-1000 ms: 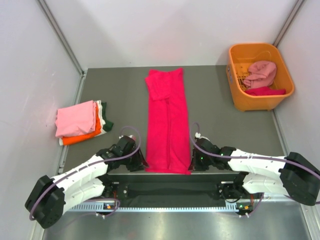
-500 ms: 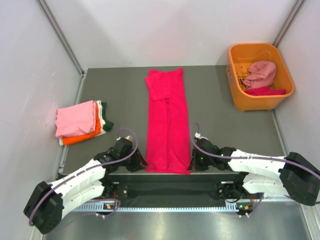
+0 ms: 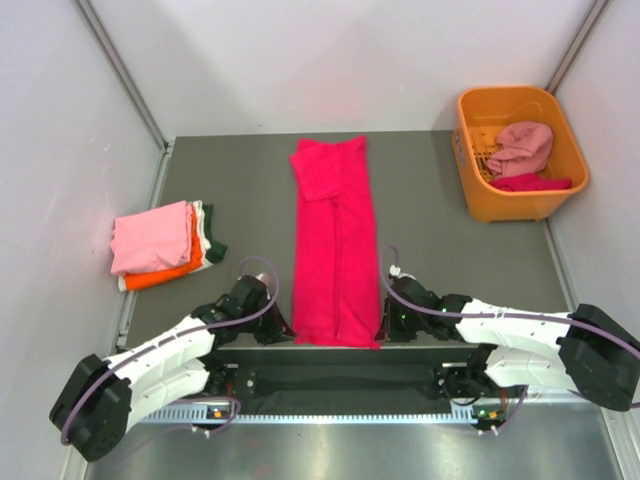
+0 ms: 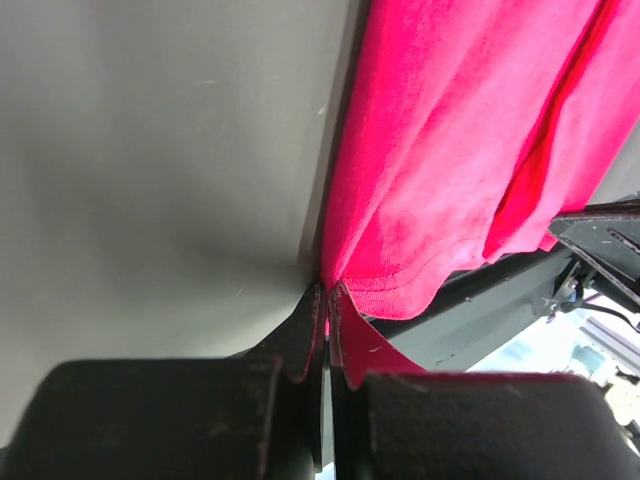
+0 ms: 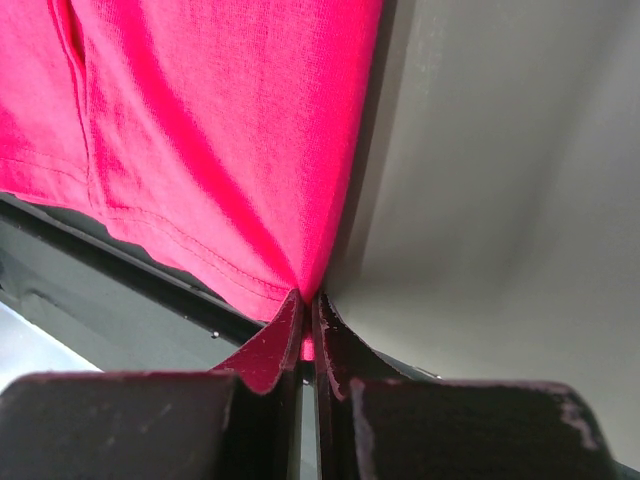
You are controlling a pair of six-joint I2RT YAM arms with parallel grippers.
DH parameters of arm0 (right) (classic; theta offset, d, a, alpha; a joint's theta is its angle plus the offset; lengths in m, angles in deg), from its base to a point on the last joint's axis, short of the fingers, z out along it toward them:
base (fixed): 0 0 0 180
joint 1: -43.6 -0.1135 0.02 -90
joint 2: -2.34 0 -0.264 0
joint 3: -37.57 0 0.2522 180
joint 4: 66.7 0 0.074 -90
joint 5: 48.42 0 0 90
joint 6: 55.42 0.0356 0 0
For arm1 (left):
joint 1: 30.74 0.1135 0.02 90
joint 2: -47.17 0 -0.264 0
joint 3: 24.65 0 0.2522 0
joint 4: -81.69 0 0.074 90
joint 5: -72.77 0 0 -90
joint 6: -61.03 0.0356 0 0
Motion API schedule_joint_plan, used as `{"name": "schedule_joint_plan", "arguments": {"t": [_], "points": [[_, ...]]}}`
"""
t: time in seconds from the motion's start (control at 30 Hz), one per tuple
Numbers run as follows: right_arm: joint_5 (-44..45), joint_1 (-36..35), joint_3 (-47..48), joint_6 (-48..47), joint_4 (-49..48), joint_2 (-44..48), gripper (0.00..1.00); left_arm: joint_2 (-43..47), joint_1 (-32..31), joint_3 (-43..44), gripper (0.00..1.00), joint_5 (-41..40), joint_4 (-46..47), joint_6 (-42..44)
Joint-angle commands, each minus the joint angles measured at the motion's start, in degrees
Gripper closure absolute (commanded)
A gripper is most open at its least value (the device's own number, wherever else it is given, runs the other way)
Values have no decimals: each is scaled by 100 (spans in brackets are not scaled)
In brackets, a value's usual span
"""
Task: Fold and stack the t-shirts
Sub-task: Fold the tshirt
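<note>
A crimson-pink t-shirt [image 3: 335, 240] lies folded into a long narrow strip down the middle of the table, its hem at the near edge. My left gripper [image 3: 290, 330] is shut on the hem's near left corner [image 4: 345, 285]. At the near right corner [image 5: 290, 280] my right gripper [image 3: 382, 330] is shut on the cloth too. A stack of folded t-shirts [image 3: 158, 243], light pink on top of orange, white and dark green, sits at the left. Two more t-shirts, one dusty pink [image 3: 522, 146] and one crimson [image 3: 530, 182], lie in the basket.
The orange plastic basket [image 3: 473, 190] stands at the back right corner. White walls close the table in on the left, right and back. A dark rail [image 3: 340, 372] runs along the near edge between the arm bases.
My left gripper has closed on the shirt's near left corner. The right gripper has kept its hold without moving.
</note>
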Motion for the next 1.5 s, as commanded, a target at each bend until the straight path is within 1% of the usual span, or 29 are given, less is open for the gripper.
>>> {"name": "schedule_joint_plan", "arguments": {"t": [0.0,0.17,0.33,0.37,0.47,0.57,0.6,0.67,0.73,0.9,1.03,1.1,1.13,1.2,1.23,1.27,1.33,1.37,1.4,1.47], "points": [[98,-109,-71,-12,382,-20,100,184,10,92,100,-120,-388,179],[150,-118,140,-65,776,199,100,325,45,268,100,91,-555,152],[238,-118,457,-126,1120,674,100,431,194,821,100,240,-994,363],[247,-109,526,-135,1164,796,100,413,282,874,100,458,-1012,407],[361,-65,658,-231,1269,920,100,378,878,1067,100,985,-968,617],[405,180,825,-486,1261,877,100,238,1222,1182,100,1119,-855,767],[414,372,896,-574,1261,824,100,185,1267,1200,100,1154,-784,776],[344,602,1115,-890,1226,640,100,-34,1398,1287,100,1190,-548,785],[168,980,1283,-1189,1182,455,100,-272,1505,1340,100,1278,-284,750],[-253,1831,2011,-1786,1041,-151,100,-965,1882,1832,100,1225,261,803],[-465,2307,2732,-2217,1033,-984,100,-1843,2049,2359,100,1278,507,899],[-587,2526,3224,-2323,1068,-1293,100,-2117,2137,2675,100,1251,657,908],[-623,2597,3399,-2419,1085,-1616,100,-2431,2163,2781,100,1251,745,900],[-710,2790,3918,-2499,1164,-1952,100,-2784,2269,3237,100,1269,869,917],[-746,2844,4085,-2551,1173,-2284,100,-3134,2295,3413,100,1260,860,943],[-772,2905,4417,-2587,1182,-2453,100,-3303,2348,3754,100,1251,808,987],[-825,3046,4779,-2683,1278,-2952,100,-3706,2410,4055,100,1085,798,1022],[-825,3098,5155,-2727,1331,-3138,100,-3831,2436,4326,100,980,790,1066],[-843,3186,5359,-2754,1401,-3305,100,-3954,2445,4468,100,761,798,1101],[-887,3274,5850,-2842,1516,-3789,100,-4375,2462,4932,100,671,781,1119]]}}
